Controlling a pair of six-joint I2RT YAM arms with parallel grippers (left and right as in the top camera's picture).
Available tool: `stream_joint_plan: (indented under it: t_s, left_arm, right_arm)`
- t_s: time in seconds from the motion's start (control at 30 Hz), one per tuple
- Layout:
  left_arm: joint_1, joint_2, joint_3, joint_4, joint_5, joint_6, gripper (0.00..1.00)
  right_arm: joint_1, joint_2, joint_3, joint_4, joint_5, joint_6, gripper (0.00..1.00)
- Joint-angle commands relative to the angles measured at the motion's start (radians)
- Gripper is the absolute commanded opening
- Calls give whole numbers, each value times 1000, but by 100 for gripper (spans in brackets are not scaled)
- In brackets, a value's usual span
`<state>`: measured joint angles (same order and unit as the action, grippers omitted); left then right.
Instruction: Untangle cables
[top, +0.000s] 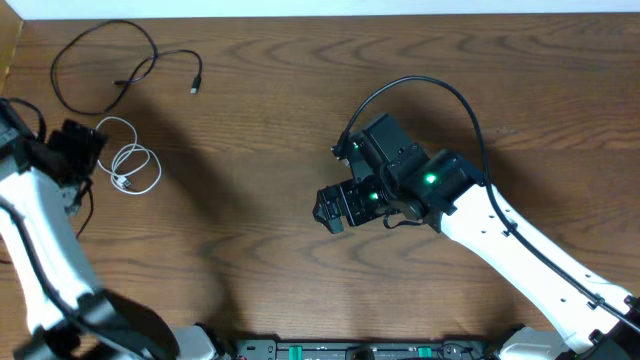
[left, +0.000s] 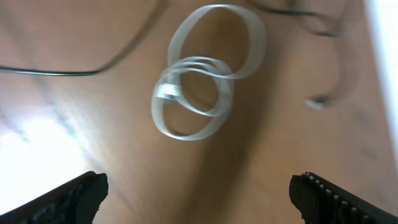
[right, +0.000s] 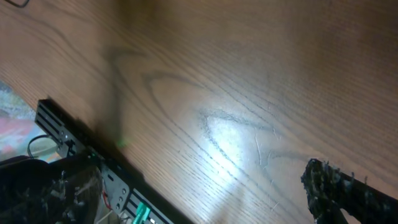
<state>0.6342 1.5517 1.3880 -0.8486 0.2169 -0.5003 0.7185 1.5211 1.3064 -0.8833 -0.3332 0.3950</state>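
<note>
Fingertips (left: 74, 196) of my left gripper (left: 199, 198) sit in the bottom corners of the left wrist view, spread wide with nothing between them, just bare table (left: 267, 162). So that hand is empty, hanging right over the white cable (left: 199, 93), which lies in the upper middle of that frame as a few loose overlapping loops. My guess is the jaws are wide so the coil can lie flat on its own, off to the left side and away from the rest.

My right gripper (top: 335, 210) is also wide open and holding nothing. It's parked over bare wood in the middle of the overhead frame, well apart from every cable, probably just to stay out of the way.

What each view gives me:
- Overhead shows the layout. The black cable (top: 100, 70) sprawls in one big loop in the upper left of the frame, its plug (top: 196, 88) trailing off to the right, and the white coil sits just below it. I can't tell if that's one black cord or two.
- Left wrist shows how the white loops stack, but it's blurry, and I can't tell whether the black line at the top edge touches the white.
- Right wrist shows only wood grain and the rail (right: 81, 149) at the table's edge in its lower left.
</note>
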Motion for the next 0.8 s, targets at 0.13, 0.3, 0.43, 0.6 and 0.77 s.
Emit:
stream_joint_plan:
  t_s: [0.13,0.3,0.43,0.6,0.77]
  left_arm:
    - [-175,-158,6,4,277,137,99]
    - [-426,-195,5,-12,61,237,99]
    - [-591,-184,5,-39,-46,245,98]
    - [-707,-214,5,-114,-35,245,98]
    - [-764,-341,0,-207,-39,244,98]
  right_arm:
    - [-33,-22,14,-63,-18,9,99]
    - [-106,-97,14,-124,-16,8,99]
    - [-178,-184,14,-158,-16,-12,99]
    - [-257,-314,14,-264,106,-25,99]
    - [-272,-475,14,-385,313,33,99]
